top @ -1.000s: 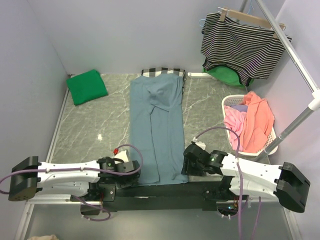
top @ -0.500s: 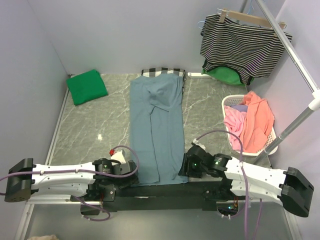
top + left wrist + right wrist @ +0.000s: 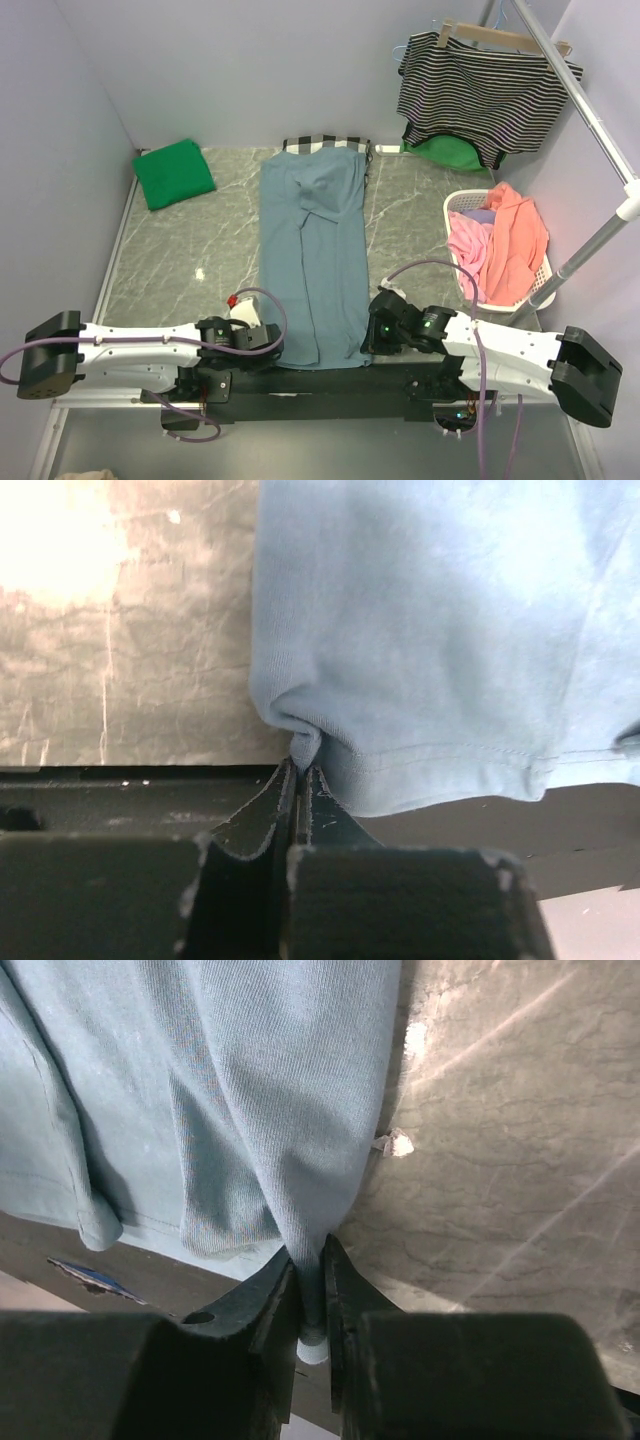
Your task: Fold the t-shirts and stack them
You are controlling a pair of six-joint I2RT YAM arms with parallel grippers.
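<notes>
Left gripper point(image 3: 299, 770): jaws closed to a thin slit, pinching a puckered fold at the near left hem corner of the slate-blue t-shirt point(image 3: 315, 250); matte black fingers, edges scuffed.
Right gripper point(image 3: 310, 1260): jaws nearly together on a gathered ridge of the same shirt's near right corner; a nub of cloth shows between the fingers.
Slate-blue t-shirt: one; fine ribbed cotton knit with a stitched hem. It is folded into a long narrow strip running from 12 o'clock to 6 o'clock down the middle of the table point(image 3: 190, 260), its near edge overlapping the black edge strip point(image 3: 330, 380).
Green t-shirt point(image 3: 173, 172): one; bright green, folded into a rough square, lying at 10 o'clock, well apart from the blue one.
Table: grey marble pattern with pale veins, glossy, with glare patches.
Edge strip marking: small blue patch point(image 3: 85, 1272), too blurred to read.
Checked cloth point(image 3: 325, 143): one; black and white, at 12 o'clock, partly under the blue shirt's far end.
Striped top point(image 3: 480, 95): one; black and white, on a wooden hanger point(image 3: 500, 38) at 1 o'clock, with green fabric point(image 3: 445, 152) below it.
Basket point(image 3: 452, 200): one; white slatted plastic, at 3 o'clock, holding pink and coral garments point(image 3: 510, 240).
Count: two arms, two grippers, two t-shirts.
</notes>
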